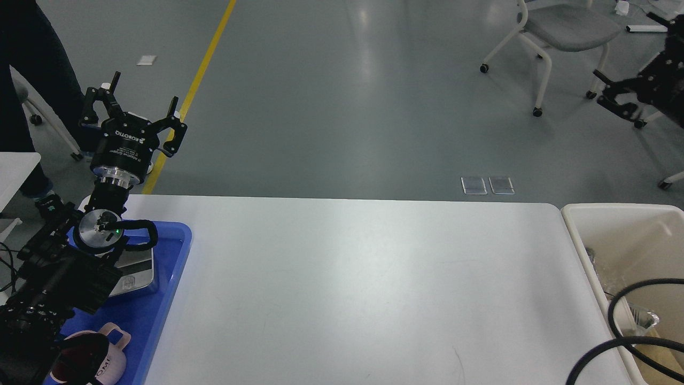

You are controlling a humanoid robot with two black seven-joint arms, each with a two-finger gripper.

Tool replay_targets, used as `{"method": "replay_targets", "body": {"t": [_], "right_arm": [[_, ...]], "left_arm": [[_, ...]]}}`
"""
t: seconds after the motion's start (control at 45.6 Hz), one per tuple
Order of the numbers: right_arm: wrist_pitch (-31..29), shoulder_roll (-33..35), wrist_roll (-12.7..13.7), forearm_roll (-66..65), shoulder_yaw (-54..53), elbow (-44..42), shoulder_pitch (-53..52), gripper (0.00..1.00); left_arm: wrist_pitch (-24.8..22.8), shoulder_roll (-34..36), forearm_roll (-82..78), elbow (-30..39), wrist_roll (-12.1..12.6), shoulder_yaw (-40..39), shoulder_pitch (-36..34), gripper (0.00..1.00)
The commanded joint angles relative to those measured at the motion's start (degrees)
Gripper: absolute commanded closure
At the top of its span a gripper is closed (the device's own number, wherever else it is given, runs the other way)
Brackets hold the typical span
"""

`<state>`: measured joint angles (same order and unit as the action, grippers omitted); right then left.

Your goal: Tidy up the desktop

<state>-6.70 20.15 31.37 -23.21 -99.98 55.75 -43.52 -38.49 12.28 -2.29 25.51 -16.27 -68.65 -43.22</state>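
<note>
Head view shows the desktop (363, 283) as a wide white tabletop with rounded far corners, filling the lower centre of the frame; its near edge is cut off by the bottom border. At its left end lies a blue tray (179, 256), whose left part is covered by the left arm. Inside the tray, a flat silver-grey device (136, 267) is partly hidden under the arm's wrist, and a pink mug (109, 350) with lettering sits at the near end, half masked by a dark arm segment. The left gripper (140, 104) is raised above the far left corner of the desktop, over the floor beyond it, with its two fingers spread wide and nothing between them. Just beside the right end of the desktop stands a cream-white bin (574, 235), cut off by the right border; its contents are crumpled and hard to identify. Black cables (614, 315) loop across the bin's near part and the desktop's right near corner. The right gripper (614, 99) appears at the upper right, dark and blurred, so the spacing of its fingers cannot be told. Beyond the desktop lies a grey floor with a yellow line (200, 75), two small clear floor plates (487, 185), and a white-framed chair (561, 32) on castors, cut off at the top. A person's dark-clothed leg (32, 64) stands at the far left, partly out of frame.
</note>
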Motion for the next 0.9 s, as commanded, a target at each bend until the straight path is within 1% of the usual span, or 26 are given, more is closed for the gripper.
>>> {"method": "replay_targets", "body": {"t": [0.0, 0.11, 0.175, 0.263, 0.329, 0.417, 0.483, 0.526, 0.702, 0.79, 0.877], "right_arm": [[2.7, -7.2, -0.3, 8.0, -0.6, -1.7, -1.6, 0.0], [2.1, -14.0, -0.8, 12.8, -1.5, -4.6, -2.4, 0.0], [0.1, -17.7, -1.0, 14.6, -4.4, -5.9, -3.1, 0.0], [-2.8, -20.7, -1.1, 16.5, -7.5, -8.5, -4.0, 0.0], [-5.7, -22.6, -1.9, 19.0, -8.3, -10.7, -4.1, 0.0], [-10.8, -23.9, -3.8, 24.5, -8.9, -14.3, -3.9, 0.0], [-13.8, -24.8, -5.5, 28.7, -8.9, -18.8, -3.8, 0.0], [-15.4, -25.6, -6.2, 30.9, -8.9, -21.5, -3.6, 0.0], [-23.1, -29.6, -6.4, 32.0, -8.0, -27.8, -2.4, 0.0], [-24.2, -30.0, -6.4, 32.1, -8.0, -29.9, -2.4, 0.0], [-24.8, -30.0, -6.4, 32.4, -8.0, -32.5, -2.4, 0.0]], "left_arm": [[0.9, -1.1, 0.6, 0.0, -0.2, -1.2, -0.5, 0.03], [1.7, -2.3, 1.3, 0.0, -0.1, -3.4, -0.7, 0.03], [2.5, -2.4, 1.5, 0.0, -0.1, -3.7, -1.2, 0.03], [2.8, -3.4, 2.9, 0.0, 0.2, -4.0, -1.3, 0.03], [3.1, -5.0, 4.2, 0.0, 0.3, -4.2, -1.3, 0.03], [3.2, -6.2, 6.2, -0.2, 0.4, -4.3, -0.9, 0.03], [3.1, -7.1, 7.9, -0.3, 0.4, -4.4, -0.7, 0.03], [3.1, -7.7, 8.6, -0.4, 0.4, -4.7, -0.7, 0.03], [3.2, -9.4, 9.0, -0.4, 0.5, -4.8, -0.6, 0.03], [3.7, -10.0, 9.0, -0.5, 0.7, -4.8, -0.8, 0.03], [6.5, -11.3, 8.9, -0.5, 0.8, -4.7, -1.0, 0.03]]}}
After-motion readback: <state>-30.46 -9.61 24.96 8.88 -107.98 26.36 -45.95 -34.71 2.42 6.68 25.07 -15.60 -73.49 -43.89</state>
